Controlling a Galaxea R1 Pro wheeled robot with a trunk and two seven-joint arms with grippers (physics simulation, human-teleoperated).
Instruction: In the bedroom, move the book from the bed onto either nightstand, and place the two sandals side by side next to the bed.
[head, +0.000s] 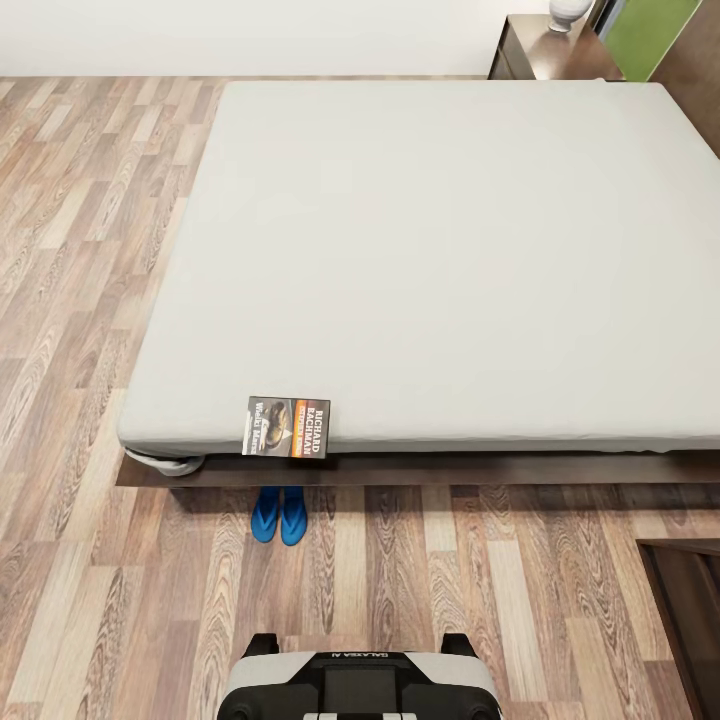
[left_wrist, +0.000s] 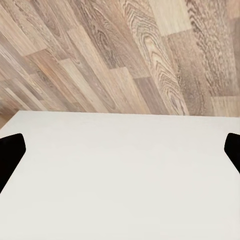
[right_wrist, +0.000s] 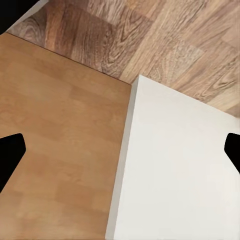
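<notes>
Dark grey orange-banded paperback book (head: 286, 428) overhung light-grey bed's (head: 440, 260) edge; careless nudge risked dropping it. Both claws spread, empty.

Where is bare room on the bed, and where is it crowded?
Nearly all of the bed mattress is bare, from the far edge by the nightstand to the near edge. The only crowded spot is the near-left corner: the book overhangs the edge, with the sandals on the floor below.

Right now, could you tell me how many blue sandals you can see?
2: left sandal and right sandal lie side by side on the floor, heels under the bed edge, below the book.
</notes>
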